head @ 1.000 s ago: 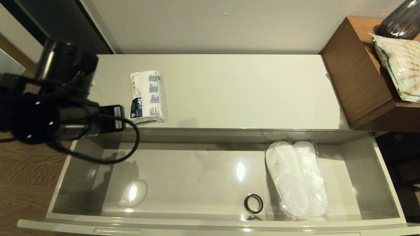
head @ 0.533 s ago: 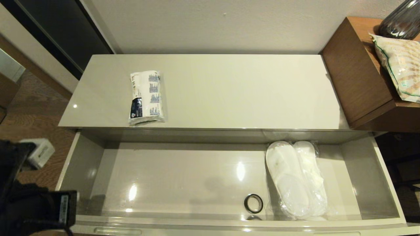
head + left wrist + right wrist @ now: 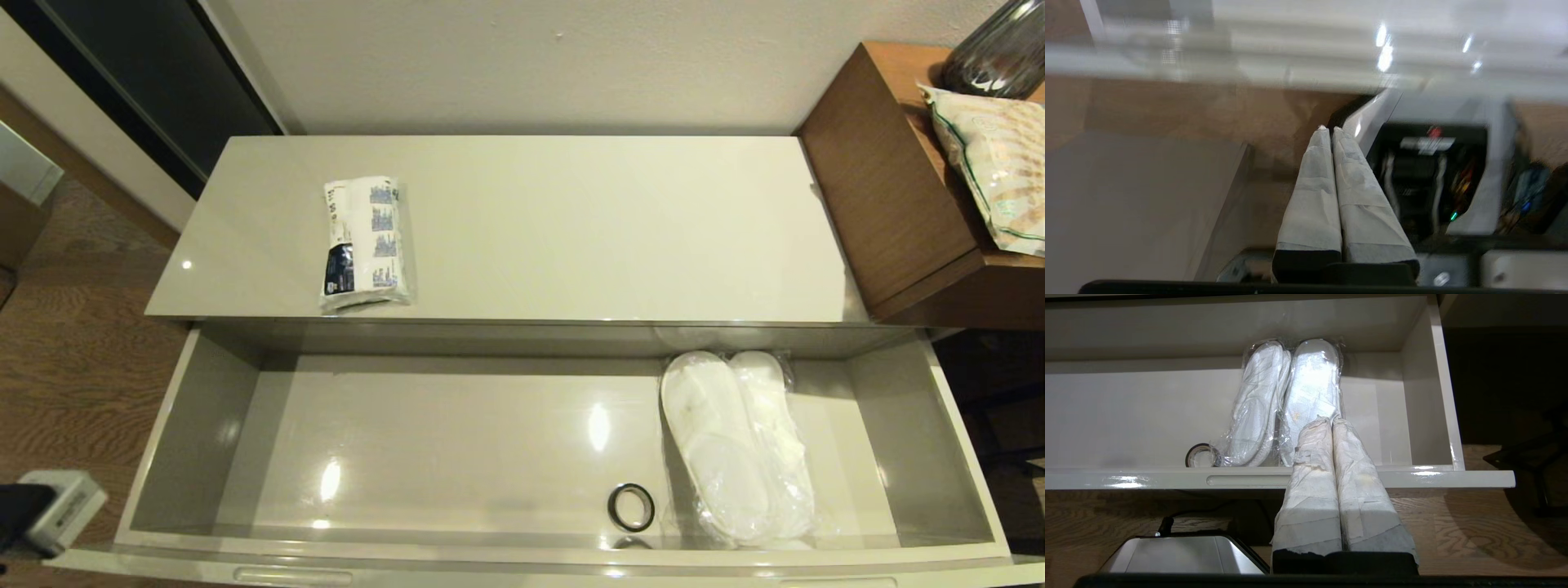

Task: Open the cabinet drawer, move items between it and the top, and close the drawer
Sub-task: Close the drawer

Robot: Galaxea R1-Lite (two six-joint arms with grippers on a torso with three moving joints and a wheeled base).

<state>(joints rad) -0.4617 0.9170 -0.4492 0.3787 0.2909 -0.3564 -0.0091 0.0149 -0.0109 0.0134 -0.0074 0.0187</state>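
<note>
Two wrapped items sit apart: the small white pack (image 3: 364, 242) with blue-green print lies flat on the glossy cream cabinet top (image 3: 571, 220), near that slab's front edge toward its left end, and the pair of white slippers (image 3: 736, 445) in crinkled clear plastic lies inside the open cabinet drawer (image 3: 204, 425), below the top's right end. A small black ring (image 3: 630, 506) rests on the drawer floor just beside the slippers, by the front wall. At the top's right end stands a brown wooden box (image 3: 890, 188) carrying a beige green-edged snack bag (image 3: 992, 163). The drawer is a long, shallow, smooth grey tray with a slim handle slot (image 3: 1247, 480) in its front rim. The left gripper (image 3: 1330, 130) hangs low outside the drawer's left front corner, tape-wrapped fingers pressed together on nothing. The right gripper (image 3: 1331, 419) hovers before the drawer's front rim, aimed at the slippers, fingers likewise closed and empty.
</note>
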